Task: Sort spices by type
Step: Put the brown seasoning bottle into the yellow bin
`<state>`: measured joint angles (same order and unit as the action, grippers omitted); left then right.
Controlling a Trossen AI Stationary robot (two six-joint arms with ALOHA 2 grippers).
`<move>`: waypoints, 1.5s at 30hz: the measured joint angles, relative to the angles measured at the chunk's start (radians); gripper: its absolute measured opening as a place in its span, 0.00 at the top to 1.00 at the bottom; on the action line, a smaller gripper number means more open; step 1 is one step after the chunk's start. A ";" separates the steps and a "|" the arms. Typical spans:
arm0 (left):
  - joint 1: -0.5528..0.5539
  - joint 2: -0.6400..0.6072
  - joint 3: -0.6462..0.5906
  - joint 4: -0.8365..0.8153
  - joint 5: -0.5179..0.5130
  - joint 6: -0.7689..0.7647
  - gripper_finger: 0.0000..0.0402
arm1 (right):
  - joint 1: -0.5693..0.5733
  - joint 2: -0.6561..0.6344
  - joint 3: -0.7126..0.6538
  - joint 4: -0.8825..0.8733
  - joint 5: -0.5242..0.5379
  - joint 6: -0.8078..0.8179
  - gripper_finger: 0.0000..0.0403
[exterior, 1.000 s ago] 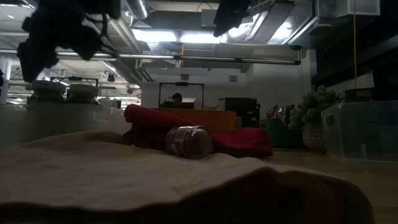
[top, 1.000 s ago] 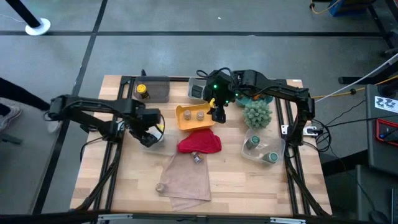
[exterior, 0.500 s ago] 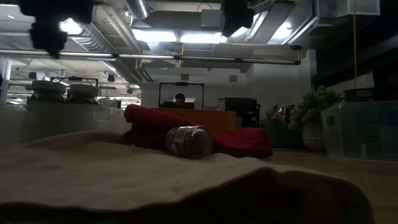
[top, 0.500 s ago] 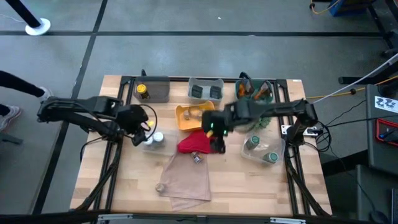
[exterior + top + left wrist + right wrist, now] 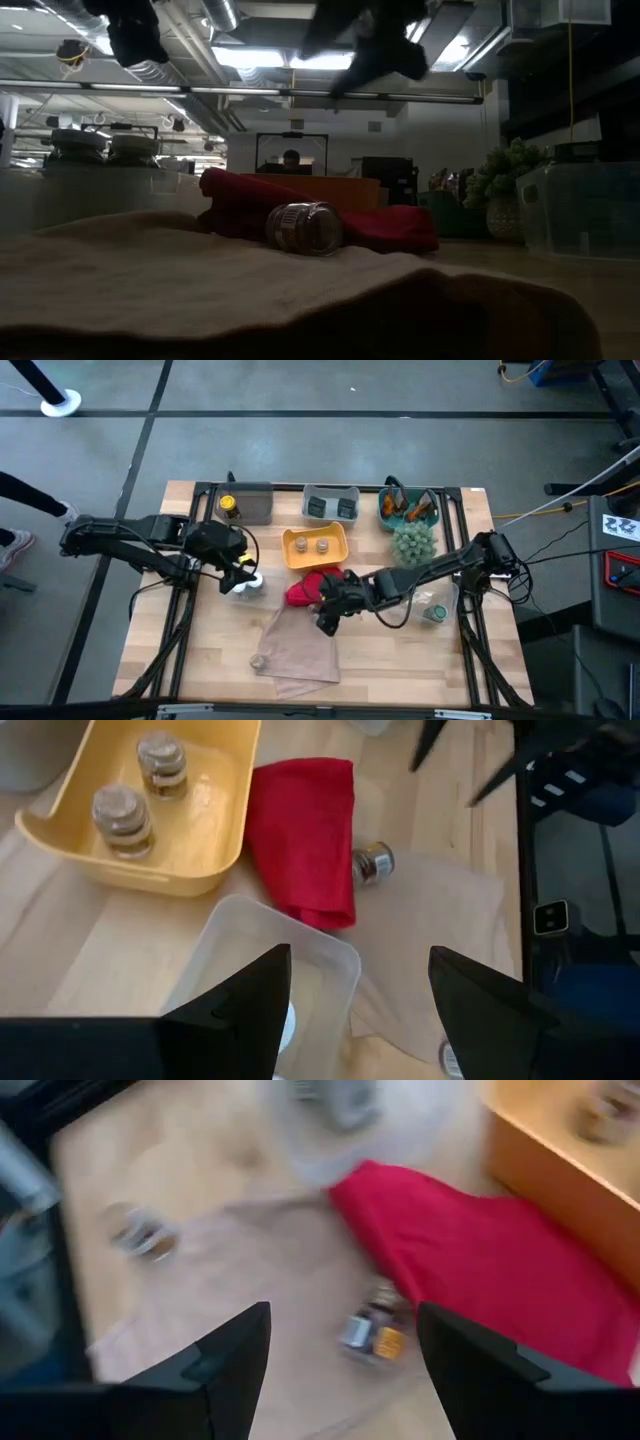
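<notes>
A silver-capped clear jar (image 5: 365, 1330) lies on its side on the tan cloth (image 5: 300, 650), against the red cloth (image 5: 303, 588); it also shows in the low view (image 5: 305, 227). My right gripper (image 5: 342, 1310) is open and hangs above this jar, touching nothing. My left gripper (image 5: 360, 955) is open and empty above a clear container (image 5: 265, 980) at the table's left. Two tan-topped pots (image 5: 125, 815) stand in the yellow tray (image 5: 315, 547). Another small jar (image 5: 259, 660) lies at the tan cloth's near left corner.
Along the far edge stand a grey bin with the yellow-capped bottle (image 5: 228, 506), a grey bin with dark tins (image 5: 330, 503) and a teal bin with orange sachets (image 5: 408, 507). The fuzzy green plant (image 5: 413, 542) and a clear container with green-lidded jars (image 5: 435, 612) are at the right.
My right gripper has swept from above the yellow tray toward the table's near edge and left, over the red cloth, and down above the lying jar. My left gripper has risen from the clear container and shifted slightly toward the far right. The jar and cloths have stayed put.
</notes>
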<state>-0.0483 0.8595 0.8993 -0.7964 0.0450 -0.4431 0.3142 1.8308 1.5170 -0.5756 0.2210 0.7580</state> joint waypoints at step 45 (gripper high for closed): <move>-0.051 0.009 -0.176 0.350 -0.005 0.078 0.45 | 0.071 0.292 -0.111 0.235 0.222 0.262 0.51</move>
<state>-0.0994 0.8684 0.7235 -0.4460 0.0399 -0.3653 0.3855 2.1230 1.4062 -0.3409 0.4426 1.0203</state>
